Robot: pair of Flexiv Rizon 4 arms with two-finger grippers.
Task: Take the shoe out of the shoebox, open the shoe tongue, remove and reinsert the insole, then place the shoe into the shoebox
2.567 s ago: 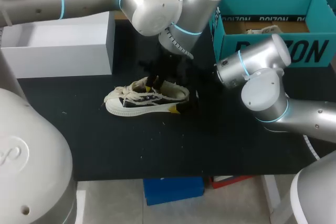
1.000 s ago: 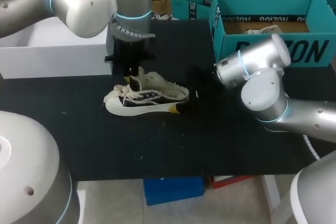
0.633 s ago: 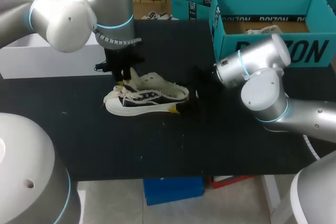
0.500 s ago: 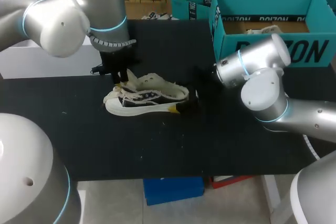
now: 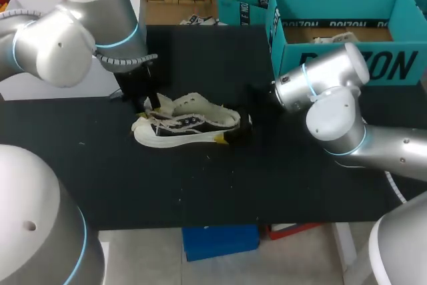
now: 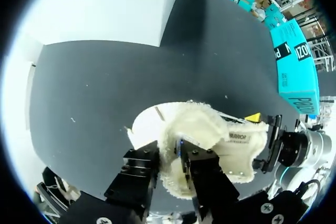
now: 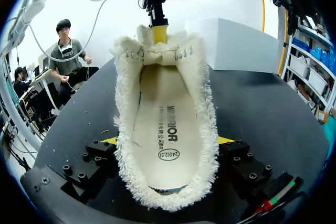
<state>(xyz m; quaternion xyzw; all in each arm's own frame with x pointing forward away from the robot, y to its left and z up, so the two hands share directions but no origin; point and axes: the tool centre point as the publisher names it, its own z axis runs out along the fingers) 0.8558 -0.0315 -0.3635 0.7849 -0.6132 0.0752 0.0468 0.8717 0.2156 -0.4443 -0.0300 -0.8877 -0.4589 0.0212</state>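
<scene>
The left tool had pulled the tongue open, gripping it. The right tool clamped the unboxed shoe, its insole not yet removed.

Teal cardboard shoebox: large black lettering on front wall; white lettering on black band inside rear wall. Cream insole of fleece-lined shoe: black lettering lengthwise, plus oval stamp w/ digits near heel. Wording not transcribed.
</scene>
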